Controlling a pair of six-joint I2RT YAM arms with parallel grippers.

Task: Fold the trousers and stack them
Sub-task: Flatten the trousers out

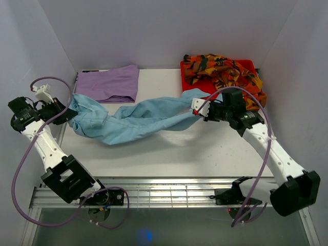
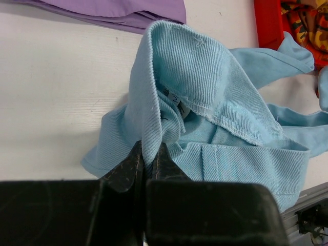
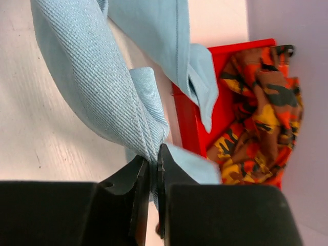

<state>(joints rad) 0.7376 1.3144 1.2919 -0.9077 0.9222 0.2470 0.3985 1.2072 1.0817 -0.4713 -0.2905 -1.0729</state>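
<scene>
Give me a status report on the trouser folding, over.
Left gripper shut on light blue trousers, waist end. Right gripper shut on a leg. Trousers unfolded, strung between them. Red bin close beside that leg grip.

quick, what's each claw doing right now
left claw: closed, pinching the waist end of the light blue trousers
right claw: closed, pinching the other end of the same trousers

1. The light blue trousers are matt cloth with a fine ribbed weave.
2. The lilac trousers, at eleven o'clock on the table, are smooth matt cloth.
3. The red tray is glossy plastic.
4. The table is matt white and faintly grained.
</scene>
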